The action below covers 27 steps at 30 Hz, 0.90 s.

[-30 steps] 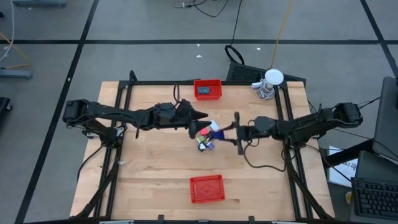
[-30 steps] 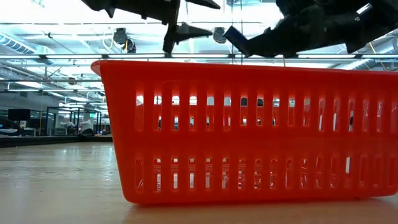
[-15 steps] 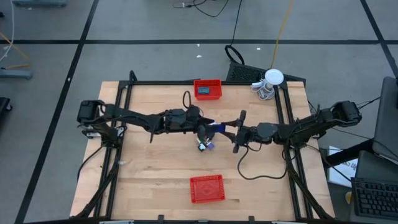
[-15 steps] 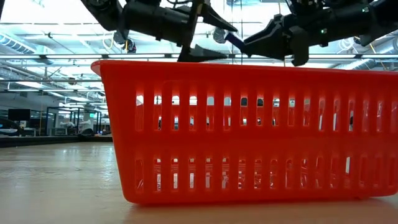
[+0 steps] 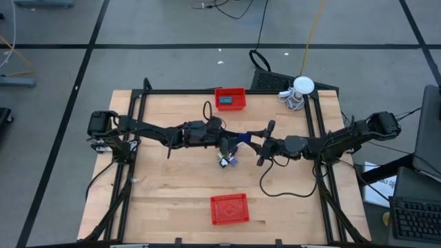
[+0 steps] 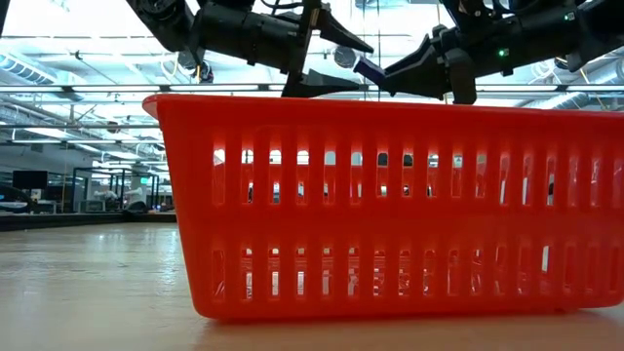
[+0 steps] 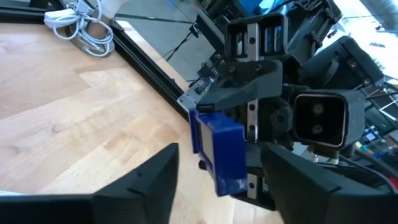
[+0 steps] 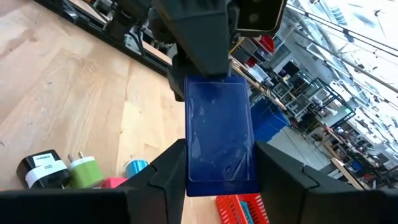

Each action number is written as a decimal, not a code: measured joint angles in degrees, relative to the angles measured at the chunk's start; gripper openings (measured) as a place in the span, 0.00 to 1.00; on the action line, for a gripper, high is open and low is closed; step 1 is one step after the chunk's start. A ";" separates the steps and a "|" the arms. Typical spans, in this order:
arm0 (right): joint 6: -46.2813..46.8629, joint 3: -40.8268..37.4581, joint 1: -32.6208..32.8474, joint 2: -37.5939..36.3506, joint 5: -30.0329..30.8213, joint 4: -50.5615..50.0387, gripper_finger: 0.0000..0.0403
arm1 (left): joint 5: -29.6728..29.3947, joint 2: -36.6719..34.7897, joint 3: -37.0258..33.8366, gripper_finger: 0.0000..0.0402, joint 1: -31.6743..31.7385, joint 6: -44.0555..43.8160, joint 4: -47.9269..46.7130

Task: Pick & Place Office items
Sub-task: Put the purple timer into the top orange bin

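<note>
Gripping blue block (image 8: 217, 137) — right tool (image 8: 214, 177), left tool (image 7: 214, 180) flanking

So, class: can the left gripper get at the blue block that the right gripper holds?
Probably yes: the left gripper faces the blue block with nothing between, its fingers either side, while the right gripper holds it.

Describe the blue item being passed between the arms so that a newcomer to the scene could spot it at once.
Start at the wooden table, then find its middle, where the two dark arms meet tip to tip. The right gripper holds a flat blue block above a small heap of items. Unlike those on the wood, it is off the table, clamped between fingers.
</note>
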 joint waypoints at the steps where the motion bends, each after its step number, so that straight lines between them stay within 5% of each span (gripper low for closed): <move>1: 0.02 0.00 0.00 0.00 -0.01 -0.01 0.36 | 0.00 0.00 0.00 0.52 0.00 -0.16 0.05; 13: 0.63 0.00 0.02 0.00 0.02 0.00 0.38 | 2.61 0.00 0.00 0.15 0.33 1.53 0.33; 20: 7.79 0.10 -0.04 -0.11 0.42 0.76 0.46 | 3.72 -2.04 -0.07 0.14 2.73 7.86 0.46; 27: 15.84 -0.14 -0.13 -3.35 -0.59 -3.52 0.50 | 0.42 -11.31 0.13 0.14 6.01 17.99 -7.01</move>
